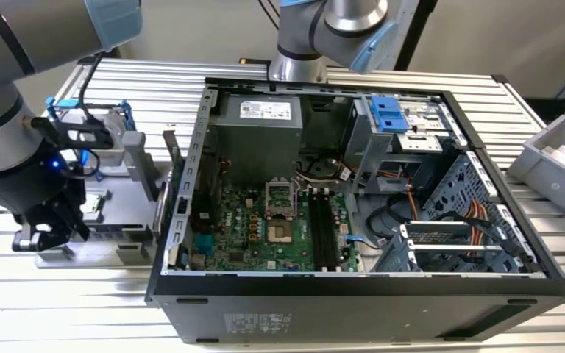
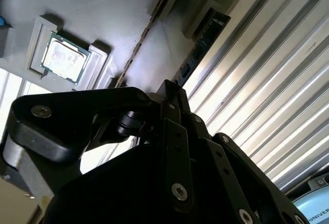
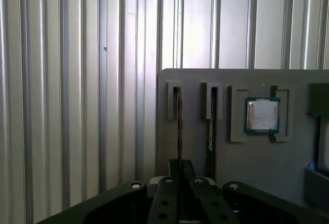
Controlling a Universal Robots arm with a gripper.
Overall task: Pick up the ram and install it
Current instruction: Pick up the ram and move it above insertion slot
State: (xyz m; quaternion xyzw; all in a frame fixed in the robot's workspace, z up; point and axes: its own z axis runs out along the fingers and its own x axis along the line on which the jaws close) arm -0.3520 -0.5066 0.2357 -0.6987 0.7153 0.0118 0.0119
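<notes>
Gripper point(image 1: 55, 229) hung over the gray holder point(image 1: 115, 254) at the exterior view's left, open PC case point(image 1: 361, 287) to its right. The gripper was closed. Ram point(image 3: 211, 124) was held on edge above a holder slot, long axis parallel to the tabletop point(image 3: 61, 80) ribs, processor chip point(image 3: 262, 115) beside it.

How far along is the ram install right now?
Done: nothing installed; the motherboard slots appear empty. In hand: the claw sits over the gray tray, holding one ram stick raised above its slot; a second stick stands beside it. Only the held one is lifted out. Left: the carry and the install in the case.
</notes>
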